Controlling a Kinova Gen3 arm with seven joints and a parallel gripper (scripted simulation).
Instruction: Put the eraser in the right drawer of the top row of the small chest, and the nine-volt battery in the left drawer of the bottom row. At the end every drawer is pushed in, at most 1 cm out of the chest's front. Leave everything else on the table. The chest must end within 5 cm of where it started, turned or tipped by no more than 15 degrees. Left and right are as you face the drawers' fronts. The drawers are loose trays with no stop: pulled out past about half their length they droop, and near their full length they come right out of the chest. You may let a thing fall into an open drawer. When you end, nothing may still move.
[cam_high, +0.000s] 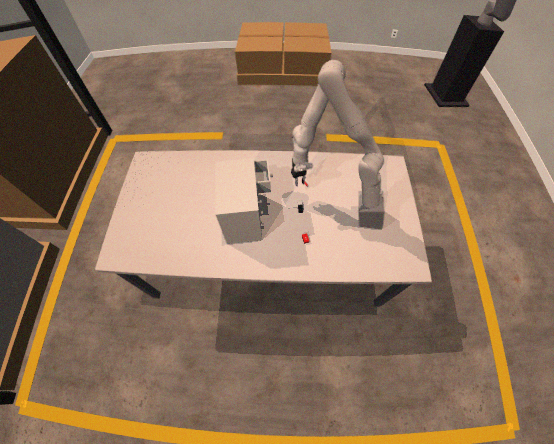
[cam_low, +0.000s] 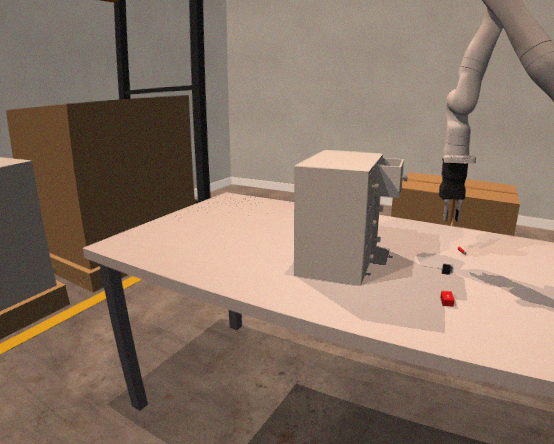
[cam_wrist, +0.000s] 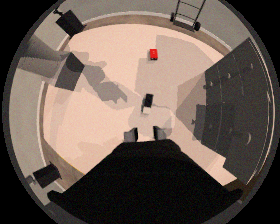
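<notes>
Pale bench (cam_high: 165, 215) (cam_low: 240, 245) (cam_wrist: 95, 132) carries the black-and-white block (cam_high: 300, 207) (cam_low: 446, 269) (cam_wrist: 148, 101), probably the eraser, and the red block (cam_high: 305, 238) (cam_low: 447, 298) (cam_wrist: 153, 54), likely the battery, both before the tall grey chest (cam_high: 237, 187) (cam_low: 330, 220) (cam_wrist: 225, 100). Its top-right drawer (cam_high: 264, 188) (cam_low: 394, 179) (cam_wrist: 245, 162) stands out. The end effector (cam_high: 299, 183) (cam_low: 452, 218) (cam_wrist: 145, 132) hovers open and unladen. Fetching the eraser seems in hand; the next move calls for centring over it, then descending clear of the drawer.

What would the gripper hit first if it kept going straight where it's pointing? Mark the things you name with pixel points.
Probably the bare tabletop (cam_high: 172, 215) (cam_low: 240, 225) (cam_wrist: 95, 132): the gripper (cam_high: 300, 183) (cam_low: 452, 219) (cam_wrist: 145, 132) points down, though depth is unclear.
</notes>
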